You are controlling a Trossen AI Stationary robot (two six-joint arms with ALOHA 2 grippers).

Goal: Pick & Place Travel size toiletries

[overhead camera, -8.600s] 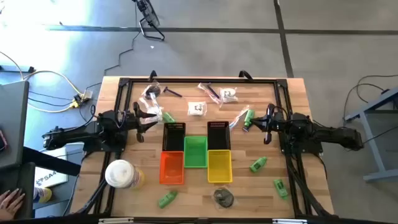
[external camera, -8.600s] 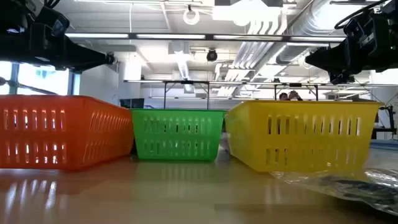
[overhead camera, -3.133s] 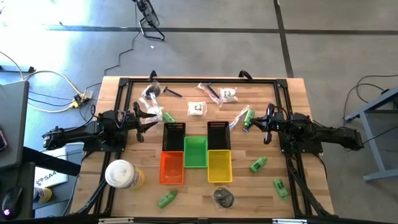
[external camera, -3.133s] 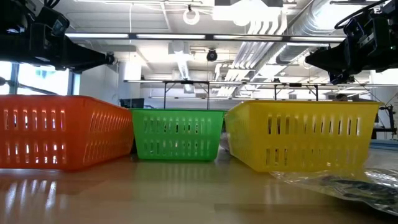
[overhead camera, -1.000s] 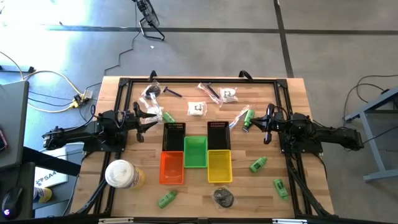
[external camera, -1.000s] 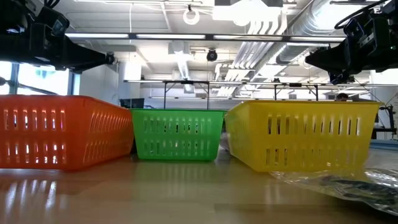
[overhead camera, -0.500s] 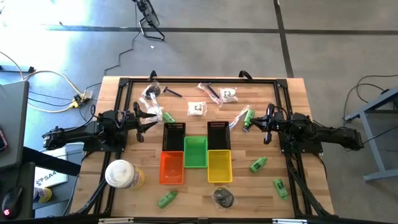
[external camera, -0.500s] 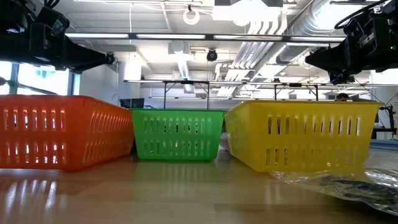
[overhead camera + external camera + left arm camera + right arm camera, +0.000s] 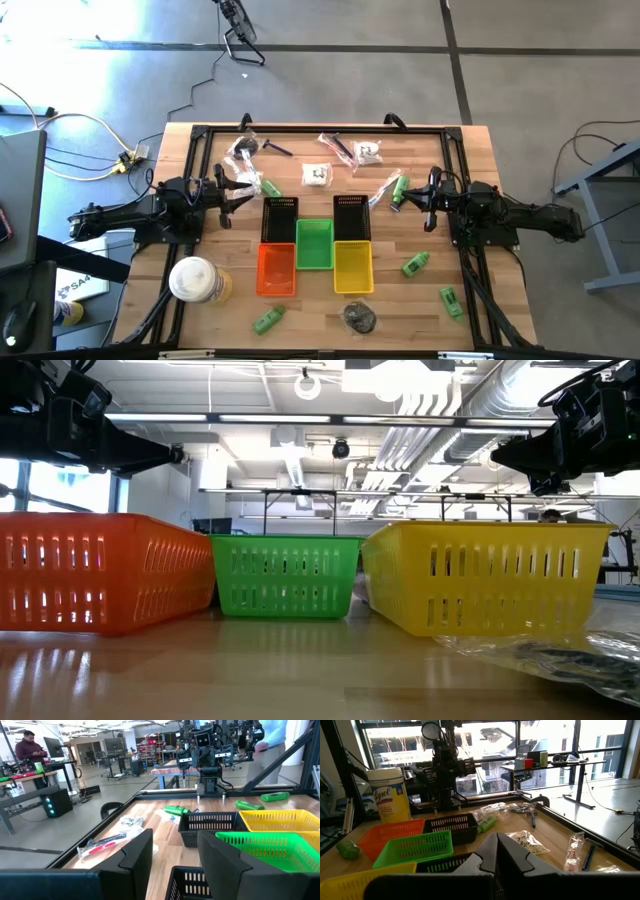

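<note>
The travel size toiletries lie scattered on the table around your baskets, and none of them is in a gripper. At the far edge you have a clear-wrapped piece (image 9: 243,150) with a thin dark piece (image 9: 277,148) beside it, a wrapped stick (image 9: 337,147), and two clear-wrapped white pieces (image 9: 368,152) (image 9: 317,174). A small green tube (image 9: 270,188) lies just in front of the left gripper (image 9: 243,190), and another green tube (image 9: 398,190) with a wrapped piece (image 9: 383,189) beside it lies just in front of the right gripper (image 9: 411,197). On the right side, nearer you, sit two more green bottles (image 9: 415,263) (image 9: 450,300). At the near edge you have a green bottle (image 9: 267,320) to the left and a dark item in clear wrap (image 9: 360,317) just near of the yellow basket.

In the middle, the baskets cluster together: two black baskets (image 9: 280,218) (image 9: 351,216) on the far side, the green basket (image 9: 314,243) between them, the orange basket (image 9: 276,270) near left, and the yellow basket (image 9: 352,267) near right. As far as you can see from above, all five hold nothing. The round white-and-yellow container (image 9: 194,279) stands left of the orange basket.

Your left gripper hovers at the left with its fingers (image 9: 135,855) parted and nothing between them. Your right gripper hovers at the right with its fingers (image 9: 515,854) pressed together, empty.
</note>
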